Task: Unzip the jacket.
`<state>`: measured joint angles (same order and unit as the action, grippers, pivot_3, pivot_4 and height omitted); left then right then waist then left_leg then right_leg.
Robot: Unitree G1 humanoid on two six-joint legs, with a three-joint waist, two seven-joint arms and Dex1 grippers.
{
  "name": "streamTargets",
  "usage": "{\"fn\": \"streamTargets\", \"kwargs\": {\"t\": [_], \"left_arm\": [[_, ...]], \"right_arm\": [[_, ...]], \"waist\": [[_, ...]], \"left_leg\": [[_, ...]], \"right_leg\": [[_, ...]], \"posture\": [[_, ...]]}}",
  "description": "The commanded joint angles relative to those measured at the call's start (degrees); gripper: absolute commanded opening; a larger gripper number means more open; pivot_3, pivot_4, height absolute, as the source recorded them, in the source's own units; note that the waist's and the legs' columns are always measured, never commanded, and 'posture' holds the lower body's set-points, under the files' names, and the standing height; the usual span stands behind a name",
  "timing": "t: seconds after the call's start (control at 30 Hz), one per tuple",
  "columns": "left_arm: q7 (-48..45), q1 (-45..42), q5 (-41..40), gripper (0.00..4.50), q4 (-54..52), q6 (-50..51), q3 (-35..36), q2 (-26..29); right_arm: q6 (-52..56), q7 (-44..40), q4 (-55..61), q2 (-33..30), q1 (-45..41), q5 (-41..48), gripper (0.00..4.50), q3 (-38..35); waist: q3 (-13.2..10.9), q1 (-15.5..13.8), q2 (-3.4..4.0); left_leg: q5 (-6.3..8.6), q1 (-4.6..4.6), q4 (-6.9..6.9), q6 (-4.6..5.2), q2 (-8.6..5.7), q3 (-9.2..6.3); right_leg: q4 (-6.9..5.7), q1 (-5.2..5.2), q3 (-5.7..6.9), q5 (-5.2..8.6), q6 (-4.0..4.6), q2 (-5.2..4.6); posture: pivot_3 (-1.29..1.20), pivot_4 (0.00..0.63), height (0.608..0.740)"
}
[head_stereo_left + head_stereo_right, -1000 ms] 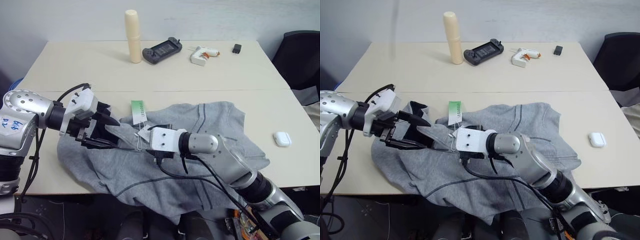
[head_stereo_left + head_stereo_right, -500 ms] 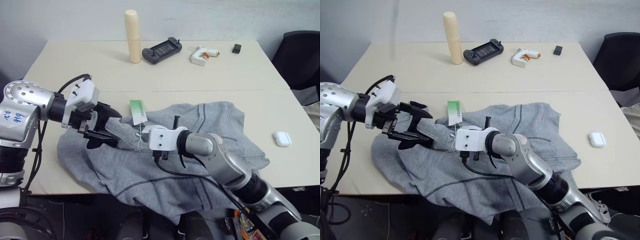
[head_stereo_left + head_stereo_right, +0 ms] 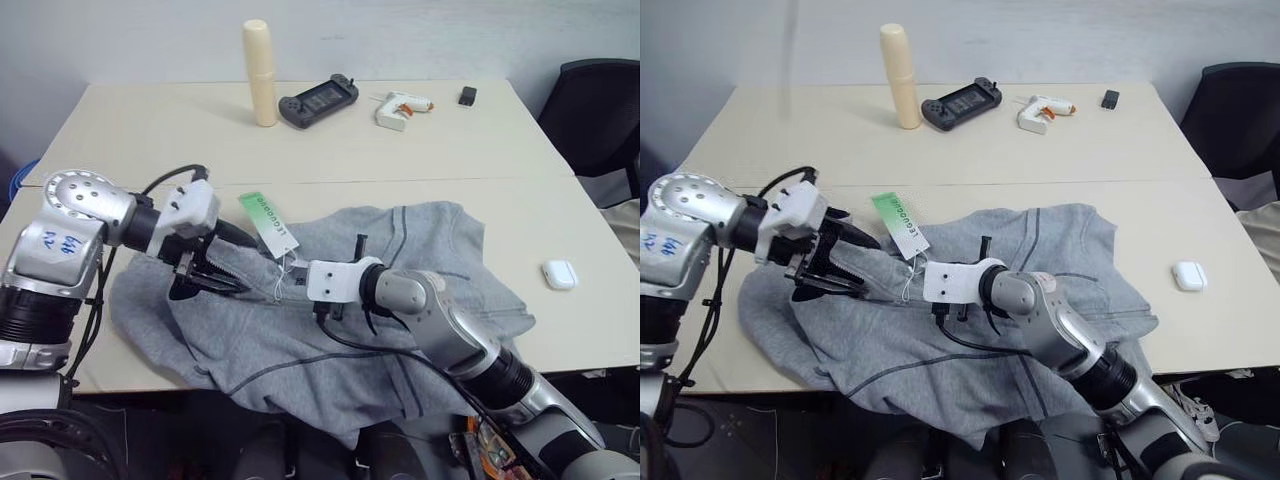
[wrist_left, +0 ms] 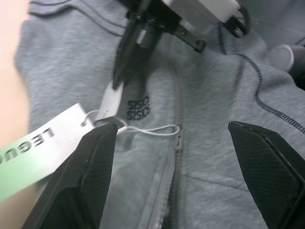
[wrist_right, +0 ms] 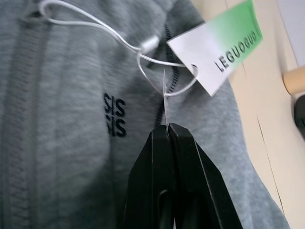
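The light grey jacket (image 3: 430, 235) lies crumpled across the table's front edge, its zip open a little at the collar. Its zip pull (image 4: 178, 138) carries a white string to a white-and-green hang tag (image 3: 267, 222) and a small white tag (image 4: 112, 98). My right gripper (image 5: 167, 128) is shut on that small white tag, just above the dark chest logo (image 5: 115, 116). My left gripper (image 4: 171, 128) is open and hovers over the zip near the collar, its two fingers on either side of the pull without touching it.
At the table's back stand a cream cylinder (image 3: 259, 72), a dark game controller (image 3: 318, 100), a white glue gun (image 3: 400, 108) and a small black object (image 3: 466, 96). A white earbud case (image 3: 559, 274) lies right of the jacket. A black chair (image 3: 590, 110) stands at the right.
My right gripper has closed on the small white tag. The hang tag has swung up and tilted. My left gripper has moved in closer over the zip.
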<state>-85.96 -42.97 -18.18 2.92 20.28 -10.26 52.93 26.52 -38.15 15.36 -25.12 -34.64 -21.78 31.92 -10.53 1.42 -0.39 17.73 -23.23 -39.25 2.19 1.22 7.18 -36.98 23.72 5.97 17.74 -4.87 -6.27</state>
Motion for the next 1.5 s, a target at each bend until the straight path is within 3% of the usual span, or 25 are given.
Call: {"fn": "streamTargets", "kwargs": {"t": [0.03,0.2,0.23,0.3,0.53,1.1,1.5], "left_arm": [[-1.3,1.2,5.6,3.90,3.2,-9.3,-3.7,-1.4],[0.7,0.3,10.5,3.90,11.4,-18.8,-5.7,-5.3],[1.0,0.7,10.0,3.72,12.1,-19.1,-5.4,-6.5],[0.8,1.4,9.0,3.34,13.0,-19.9,-4.8,-8.2],[2.5,3.3,11.1,1.08,13.6,-21.0,-5.3,-10.0],[13.1,7.8,19.2,1.08,18.7,-27.3,-7.2,-14.1],[14.8,10.8,18.8,1.08,17.6,-26.0,-6.3,-13.5]], "right_arm": [[1.7,-0.3,4.3,-0.4,1.4,0.3,0.04,-3.9],[4.2,-0.4,6.7,-0.7,3.9,-0.5,0.04,-5.4],[4.8,-0.3,7.2,-0.7,4.4,-0.5,0.01,-5.6],[5.8,-0.1,8.0,-0.6,5.2,-0.7,0.00,-5.9],[7.4,0.4,8.9,-0.6,5.9,-1.3,0.00,-6.9],[6.7,-1.6,11.9,-3.7,6.9,0.8,0.00,-10.0],[14.9,0.6,23.3,-8.0,18.0,4.8,0.00,-30.8]], "waist": [[0.0,0.0,0.00],[0.0,0.0,-0.01],[0.0,0.0,-0.01],[0.0,0.0,-0.01],[0.0,0.1,-0.02],[0.1,-1.2,-0.06],[0.3,-1.8,-0.06]], "left_leg": [[0.00,0.00,0.00,0.00,0.00,0.00],[0.00,0.00,0.00,0.00,0.00,0.02],[0.00,0.00,0.01,0.00,0.00,0.02],[0.00,0.00,0.01,0.00,0.00,0.01],[-0.01,0.00,0.00,0.00,0.01,-0.02],[-0.11,0.11,0.00,0.19,-0.21,-0.23],[-0.17,0.16,0.01,0.27,-0.32,-0.35]], "right_leg": [[0.00,0.00,-0.01,0.00,0.00,0.00],[0.00,0.00,0.05,0.00,0.00,0.01],[0.00,0.01,0.05,0.00,0.00,0.01],[0.01,0.01,0.05,0.00,0.00,-0.02],[0.00,0.00,0.04,0.00,0.00,-0.06],[0.00,-0.24,0.03,-0.03,-0.05,-0.29],[0.02,-0.34,0.03,-0.07,-0.12,-0.40]], "posture": [[0.00,0.150,0.740],[0.00,0.150,0.740],[0.00,0.150,0.740],[0.00,0.150,0.740],[0.00,0.150,0.740],[0.00,0.150,0.740],[0.00,0.150,0.740]]}}
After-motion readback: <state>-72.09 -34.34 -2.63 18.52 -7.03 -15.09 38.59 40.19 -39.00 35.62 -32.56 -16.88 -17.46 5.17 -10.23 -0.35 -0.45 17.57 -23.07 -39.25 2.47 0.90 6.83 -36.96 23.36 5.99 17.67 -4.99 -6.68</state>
